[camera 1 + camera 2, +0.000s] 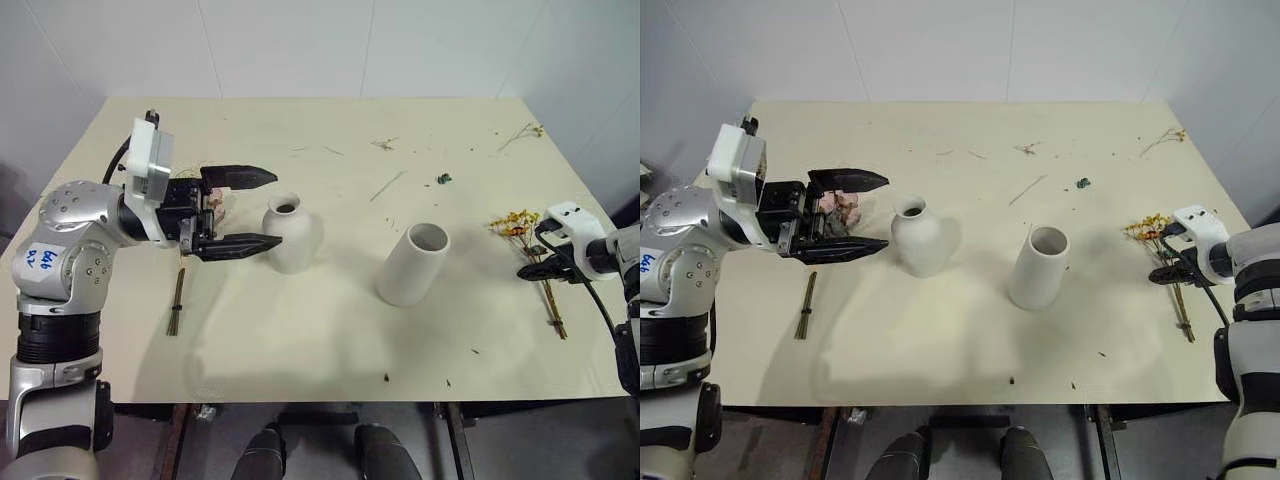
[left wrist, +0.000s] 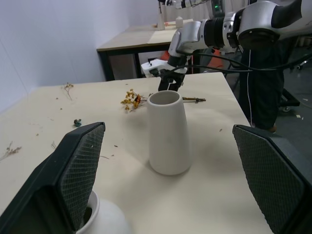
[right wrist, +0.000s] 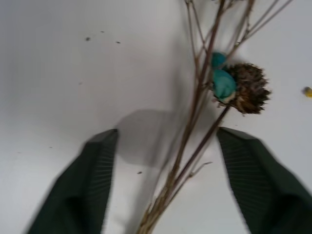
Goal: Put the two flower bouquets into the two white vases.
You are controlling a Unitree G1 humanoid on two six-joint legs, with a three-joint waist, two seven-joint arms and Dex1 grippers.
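Near the right edge of the cream-coloured table (image 1: 330, 330), the right gripper (image 1: 533, 270) sits low over the thin brown stems of the small bouquet of tiny yellow blossoms (image 1: 528, 262), which lies flat on the surface with its flower heads toward the far edge and its stem ends toward the near edge. The right wrist view shows what the head camera cannot: the two black fingers (image 3: 85, 190) stand apart with the stems (image 3: 192, 131) running between them, not yet clamped, and a brown dried seed head with a turquoise bit (image 3: 239, 87) sits on the bundle beyond the fingertips.

Toward the left edge, the left gripper (image 1: 240, 210) hangs above the table, pointing sideways toward the matte white bottle-shaped vase with a narrow neck (image 1: 291, 233), its fingers spread wide and holding nothing. Behind those fingers the right eye view shows pink roses (image 1: 843, 208) of the larger bouquet, whose stem ends (image 1: 177, 300) lie on the table, pointing toward the near edge.

The plain white wide-mouthed cylinder vase (image 1: 413, 264) stands upright near the middle of the table, well apart from the bottle vase; both are empty. The left wrist view looks past the cylinder (image 2: 168, 132) to the right arm and yellow blossoms (image 2: 131, 99) beyond it. Loose twig scraps (image 1: 388, 184) are scattered toward the far edge.
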